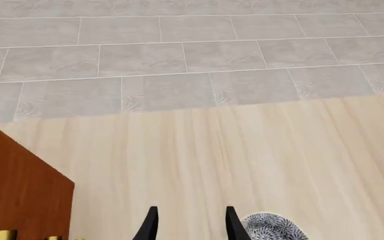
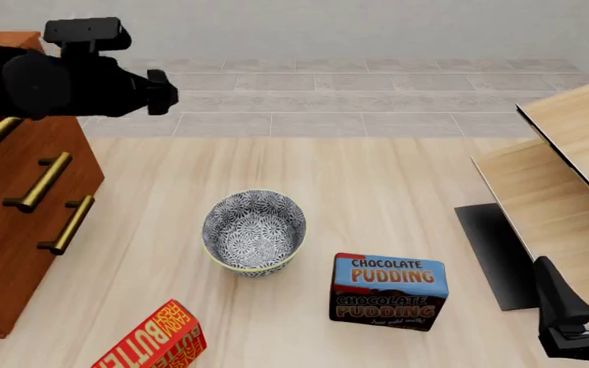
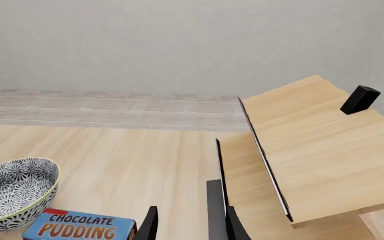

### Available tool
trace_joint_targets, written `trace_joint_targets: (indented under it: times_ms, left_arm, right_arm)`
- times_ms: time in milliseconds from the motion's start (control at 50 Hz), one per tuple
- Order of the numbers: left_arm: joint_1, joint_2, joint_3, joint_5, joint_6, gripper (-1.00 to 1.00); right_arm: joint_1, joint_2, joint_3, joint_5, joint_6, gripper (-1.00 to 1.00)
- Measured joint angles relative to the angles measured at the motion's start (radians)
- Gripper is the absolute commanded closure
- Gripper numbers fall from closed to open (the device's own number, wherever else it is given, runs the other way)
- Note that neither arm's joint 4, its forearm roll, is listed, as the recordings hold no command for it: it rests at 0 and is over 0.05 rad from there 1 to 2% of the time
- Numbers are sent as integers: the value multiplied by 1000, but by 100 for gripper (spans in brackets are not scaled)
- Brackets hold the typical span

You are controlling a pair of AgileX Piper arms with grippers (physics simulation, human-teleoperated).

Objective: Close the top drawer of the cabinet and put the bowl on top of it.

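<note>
Pale wood table (image 2: 376,192) carries the bowl (image 2: 255,231) near its middle, upright, apart from the cabinet (image 2: 8,253) at left. Left gripper (image 1: 189,226) hangs above with fingers parted, holding nothing. Right gripper (image 3: 190,227), low at right, is likewise open and empty

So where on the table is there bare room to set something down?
A wide bare patch lies beyond the bowl, between the cabinet and the pale wood furniture, up to the grey tiles. A smaller strip lies between cabinet and bowl. Nearer the arms it is crowded: the butter box, the bowl and the chocolate pudding box sit close together.
</note>
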Motion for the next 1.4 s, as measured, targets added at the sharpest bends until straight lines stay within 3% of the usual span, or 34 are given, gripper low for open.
trace_joint_targets:
  times_ms: [580,1400]
  left_arm:
    - [-40,72,130,-69,-31,-100]
    - [-143,122,309,-180,-131,-100]
  right_arm:
    - [3,11,0,-14,1,-100]
    - [7,17,0,-24,5,-100]
